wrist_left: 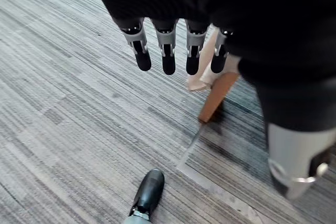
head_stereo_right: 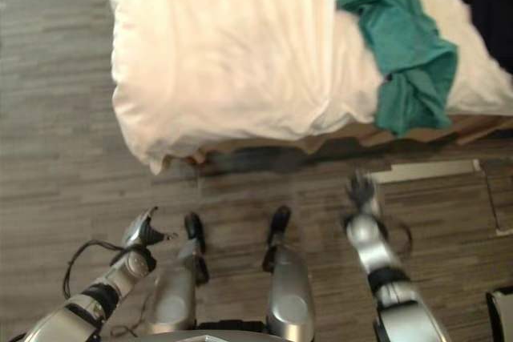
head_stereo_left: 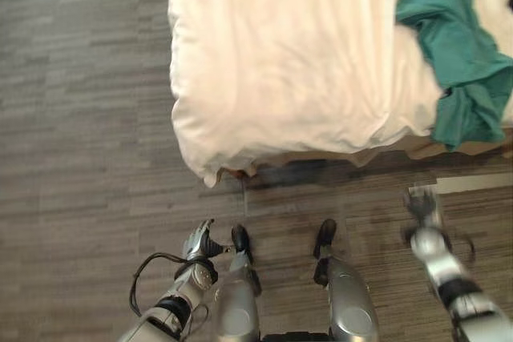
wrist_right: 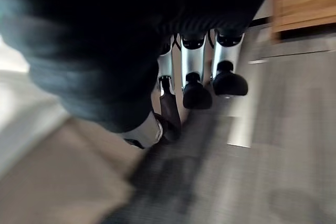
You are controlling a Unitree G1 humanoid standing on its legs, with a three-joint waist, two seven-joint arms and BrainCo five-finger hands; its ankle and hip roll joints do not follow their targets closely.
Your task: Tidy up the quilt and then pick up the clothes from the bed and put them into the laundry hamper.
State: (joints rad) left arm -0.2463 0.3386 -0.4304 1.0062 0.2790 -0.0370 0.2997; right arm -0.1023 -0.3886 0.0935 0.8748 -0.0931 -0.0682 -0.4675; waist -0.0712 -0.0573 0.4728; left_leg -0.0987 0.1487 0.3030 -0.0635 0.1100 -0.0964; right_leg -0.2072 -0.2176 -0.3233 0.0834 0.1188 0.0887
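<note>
Quilt (head_stereo_left: 280, 62) lies ahead of both empty, loosely open hands; the right hand (head_stereo_right: 362, 195) seems nearer the green shirt (head_stereo_right: 401, 46) than the left hand (head_stereo_left: 200, 242).

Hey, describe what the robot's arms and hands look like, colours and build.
Both arms are silver-grey metal with dark bands at the joints. The left hand and the right hand have silver fingers ending in dark rounded tips, and a dark ribbed cover wraps the palm and thumb base.
</note>
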